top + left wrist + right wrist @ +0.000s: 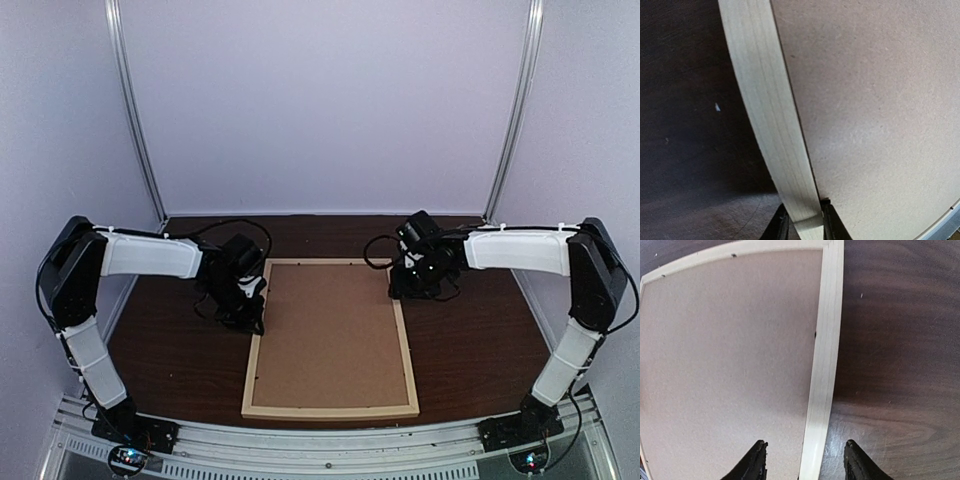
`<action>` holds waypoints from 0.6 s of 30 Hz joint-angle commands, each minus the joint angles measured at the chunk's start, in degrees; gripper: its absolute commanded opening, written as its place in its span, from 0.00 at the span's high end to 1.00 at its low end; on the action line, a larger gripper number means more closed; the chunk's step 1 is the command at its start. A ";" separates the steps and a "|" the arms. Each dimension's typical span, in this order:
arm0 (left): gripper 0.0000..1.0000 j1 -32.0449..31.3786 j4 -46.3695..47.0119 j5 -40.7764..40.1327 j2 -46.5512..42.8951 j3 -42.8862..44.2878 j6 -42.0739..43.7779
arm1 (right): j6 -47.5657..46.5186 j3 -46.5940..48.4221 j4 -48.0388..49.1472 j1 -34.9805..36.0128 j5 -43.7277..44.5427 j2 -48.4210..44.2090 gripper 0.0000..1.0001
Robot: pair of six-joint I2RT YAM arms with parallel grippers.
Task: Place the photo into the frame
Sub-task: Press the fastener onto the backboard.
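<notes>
The left claw shows only two dark tips at the bottom edge of its view, pinching the frame strip, which runs off top and bottom. The right claw is cropped likewise. From above, both hide under the ends of the left arm and right arm. The brown board covers whatever lies beneath it.

The dark wood-grain table carries a pale wooden frame lying flat at centre, with a brown backing board filling it.

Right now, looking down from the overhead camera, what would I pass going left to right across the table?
From the left: left arm → left end effector on the frame → brown backing board → right end effector → right arm.
</notes>
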 commanded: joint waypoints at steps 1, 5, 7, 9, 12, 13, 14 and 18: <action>0.87 -0.47 0.31 1.85 -0.56 -1.96 1.60 | -5.10 7.60 -9.00 -2.31 6.64 4.21 0.47; 0.88 -0.48 0.89 1.88 -1.14 -2.77 1.33 | -7.61 13.16 -12.37 -3.93 7.94 7.60 0.47; 0.88 -0.48 1.23 1.92 -1.41 -3.25 0.97 | -8.65 15.65 -13.71 -4.61 8.01 9.33 0.47; 0.88 -0.48 1.53 1.86 -1.72 -3.65 0.77 | -9.52 18.17 -15.41 -5.39 7.83 11.29 0.47; 0.88 -0.48 1.82 1.81 -2.16 -4.16 0.37 | -10.78 21.45 -17.23 -6.20 7.62 14.09 0.47; 0.88 -0.48 1.83 1.76 -2.25 -4.25 0.28 | -11.07 22.65 -17.82 -6.40 7.42 15.17 0.48; 0.88 -0.48 1.83 1.69 -2.39 -4.34 0.33 | -11.35 23.43 -18.04 -6.53 7.14 15.93 0.48; 0.88 -0.48 1.83 1.49 -2.38 -4.41 0.41 | -12.11 25.97 -19.09 -6.72 6.47 18.53 0.48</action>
